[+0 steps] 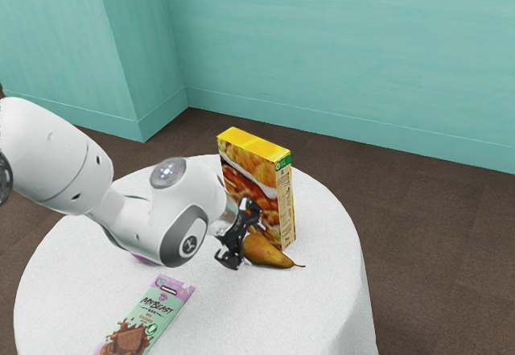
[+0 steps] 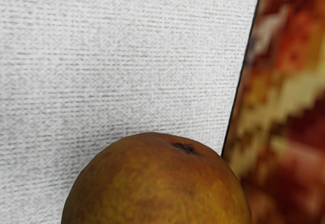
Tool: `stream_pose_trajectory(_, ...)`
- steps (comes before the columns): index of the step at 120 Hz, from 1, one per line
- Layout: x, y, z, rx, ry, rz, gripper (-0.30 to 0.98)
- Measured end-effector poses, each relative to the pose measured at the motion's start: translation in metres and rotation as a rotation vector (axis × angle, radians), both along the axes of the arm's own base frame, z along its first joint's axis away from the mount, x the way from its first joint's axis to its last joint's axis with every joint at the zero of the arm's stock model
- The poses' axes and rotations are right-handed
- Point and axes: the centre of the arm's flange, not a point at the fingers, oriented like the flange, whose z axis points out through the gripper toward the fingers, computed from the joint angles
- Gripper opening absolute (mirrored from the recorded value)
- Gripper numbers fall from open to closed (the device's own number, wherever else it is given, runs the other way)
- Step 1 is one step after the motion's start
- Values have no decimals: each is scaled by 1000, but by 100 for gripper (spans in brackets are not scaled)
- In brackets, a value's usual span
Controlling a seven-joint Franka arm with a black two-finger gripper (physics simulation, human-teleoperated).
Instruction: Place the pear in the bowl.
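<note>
The gripper (image 1: 241,241) is low over the table at the pear's thick end, with its black fingers spread apart. Lying on its side, the pear (image 1: 267,252) points its stem toward the exterior view's right. In the wrist view the blunt end of the pear (image 2: 157,183) looms large at the lower edge, just under my hand. A purple edge (image 1: 145,258) peeks out from beneath the arm; whether it belongs to the bowl I cannot tell, since the arm covers most of it.
A tall yellow food box (image 1: 253,179) stands right beside the pear and gripper; in the wrist view the box (image 2: 289,102) rises close alongside the pear. A chocolate bar (image 1: 149,316) lies on the round white table (image 1: 322,315), toward its near side.
</note>
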Motion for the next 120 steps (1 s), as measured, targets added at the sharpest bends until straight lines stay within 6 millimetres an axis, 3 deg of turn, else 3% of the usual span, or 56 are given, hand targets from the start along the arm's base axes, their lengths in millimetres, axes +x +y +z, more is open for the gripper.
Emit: stream_pose_trajectory(120,8,-4,-18,19,12,-37,47)
